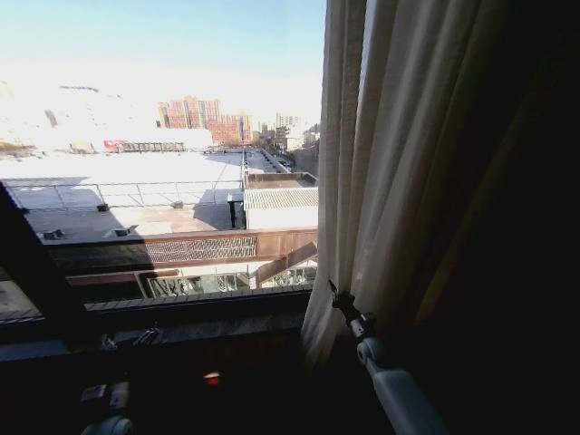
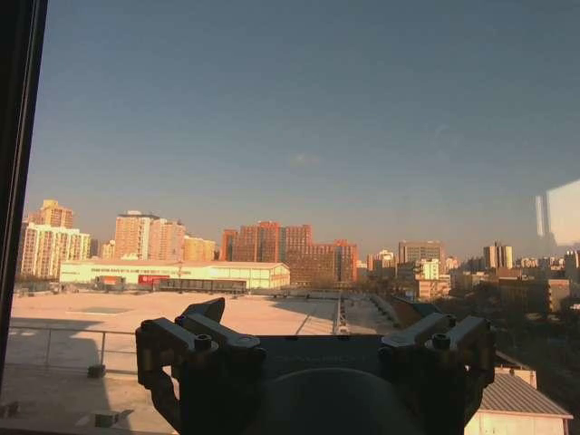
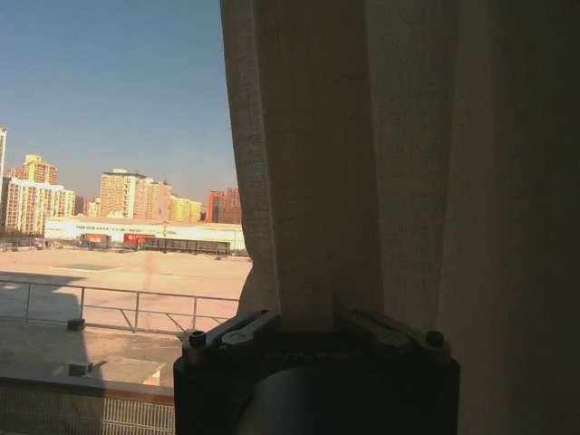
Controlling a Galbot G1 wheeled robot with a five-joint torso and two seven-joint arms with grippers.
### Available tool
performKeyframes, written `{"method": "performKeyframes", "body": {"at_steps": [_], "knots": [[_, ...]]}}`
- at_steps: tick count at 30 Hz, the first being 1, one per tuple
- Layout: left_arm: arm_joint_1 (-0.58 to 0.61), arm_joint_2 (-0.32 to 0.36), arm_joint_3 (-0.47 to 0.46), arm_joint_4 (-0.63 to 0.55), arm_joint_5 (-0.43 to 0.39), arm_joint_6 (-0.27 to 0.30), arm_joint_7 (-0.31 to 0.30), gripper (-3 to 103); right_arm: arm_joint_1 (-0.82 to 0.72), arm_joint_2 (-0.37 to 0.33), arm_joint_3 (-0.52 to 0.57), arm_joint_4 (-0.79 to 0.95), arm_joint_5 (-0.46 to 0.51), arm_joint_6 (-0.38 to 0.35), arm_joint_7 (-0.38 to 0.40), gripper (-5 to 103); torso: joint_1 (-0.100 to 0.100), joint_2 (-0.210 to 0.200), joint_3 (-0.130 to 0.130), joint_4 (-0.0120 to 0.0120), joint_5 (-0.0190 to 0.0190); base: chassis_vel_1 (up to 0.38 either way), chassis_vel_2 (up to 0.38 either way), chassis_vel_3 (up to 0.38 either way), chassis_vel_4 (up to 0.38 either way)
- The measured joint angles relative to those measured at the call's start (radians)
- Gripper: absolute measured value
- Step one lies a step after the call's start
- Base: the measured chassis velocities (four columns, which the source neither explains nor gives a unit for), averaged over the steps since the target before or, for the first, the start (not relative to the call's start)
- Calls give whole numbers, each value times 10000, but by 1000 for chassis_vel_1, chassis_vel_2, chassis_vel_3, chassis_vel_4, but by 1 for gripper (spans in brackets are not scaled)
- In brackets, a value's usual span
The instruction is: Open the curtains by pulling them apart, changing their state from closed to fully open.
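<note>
The window shows a sunny city. The curtains hang bunched at my right; my right gripper holds one fold. My left gripper waits wide, empty. If I tug sideways too quickly, this thin fabric may slip out.

The right arm is a white rounded tube narrowing to a pale joint, then slim dark links ending in the right pincer. In the wrist views, the left pincer is black with 2 splayed metal-grey link bars, each carrying a round screw head; the right pincer's black housing has similar bars and screws.
</note>
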Motion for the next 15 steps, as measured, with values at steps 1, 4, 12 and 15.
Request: {"method": "performKeyframes", "body": {"at_steps": [1,4,12,15], "knots": [[0,0,0,0,0,0,0,100,0,-6,9,0,9,13,-29,0,-1,0,0,0,4,-361,-353,359,353],[0,0,0,0,0,1,0,100,-9,-11,26,-1,16,55,-14,0,-1,0,0,0,2,-365,-386,361,379],[0,-1,2,-1,0,0,9,100,38,-13,5,12,47,228,157,0,0,-1,0,-4,9,-248,-245,257,245],[0,-1,3,-1,0,1,10,100,28,-13,23,12,-30,307,101,0,2,-1,1,-5,7,-59,-49,85,31]]}}
